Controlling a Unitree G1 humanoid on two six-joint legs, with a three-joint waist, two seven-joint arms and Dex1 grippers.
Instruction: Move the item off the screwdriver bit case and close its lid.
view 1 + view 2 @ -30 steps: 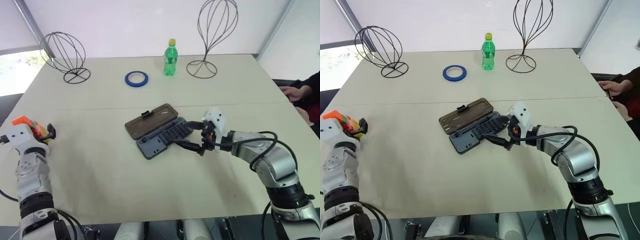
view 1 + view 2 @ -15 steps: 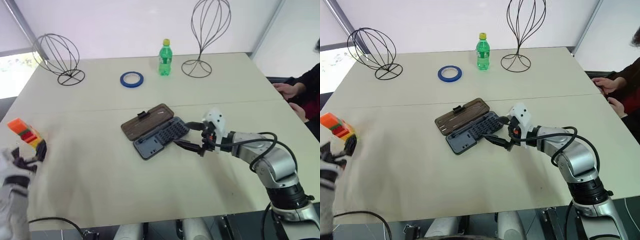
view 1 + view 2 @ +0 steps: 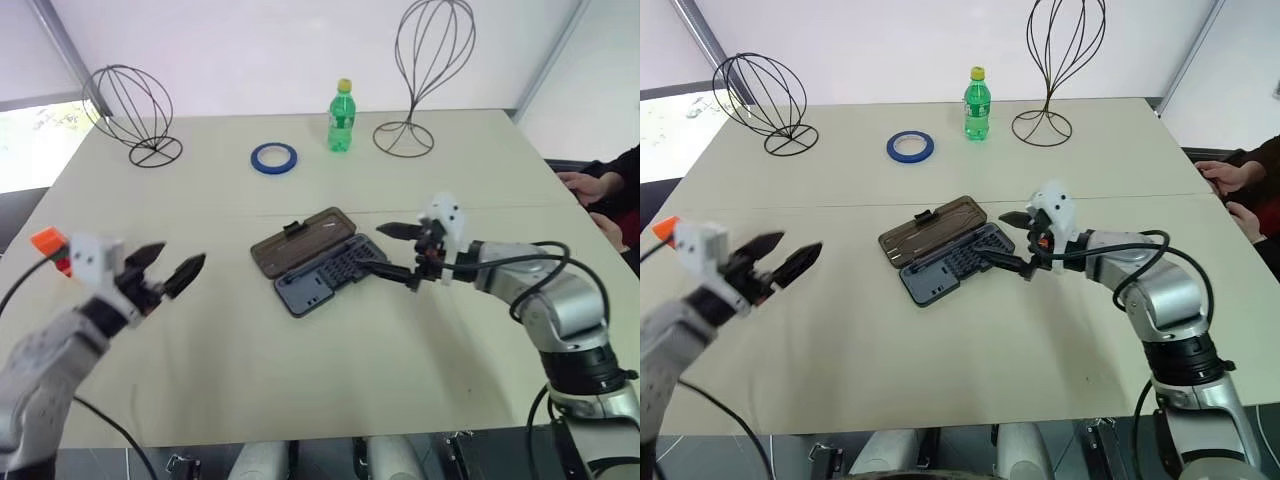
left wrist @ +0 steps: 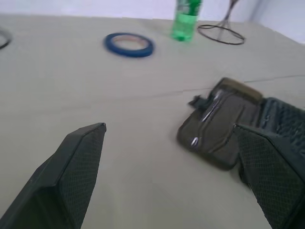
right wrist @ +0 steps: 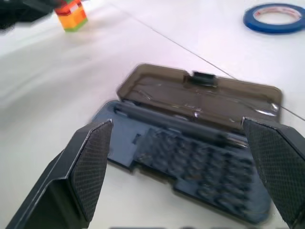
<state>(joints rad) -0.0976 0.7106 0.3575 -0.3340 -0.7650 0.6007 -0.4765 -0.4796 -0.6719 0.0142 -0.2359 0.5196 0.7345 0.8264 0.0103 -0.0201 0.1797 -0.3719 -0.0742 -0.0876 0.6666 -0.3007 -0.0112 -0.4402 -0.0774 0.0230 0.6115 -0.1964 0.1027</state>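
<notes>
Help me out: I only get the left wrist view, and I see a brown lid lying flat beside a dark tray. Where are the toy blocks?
Observer: The toy blocks stand on the table near its left edge, well apart from the case.
Operator: Is the other arm near the case?
Observer: Yes. The right claw is open at the tray's right end and holds nothing.
Operator: Is anyone else there?
Observer: A person's hand rests at the table's right edge.
</notes>
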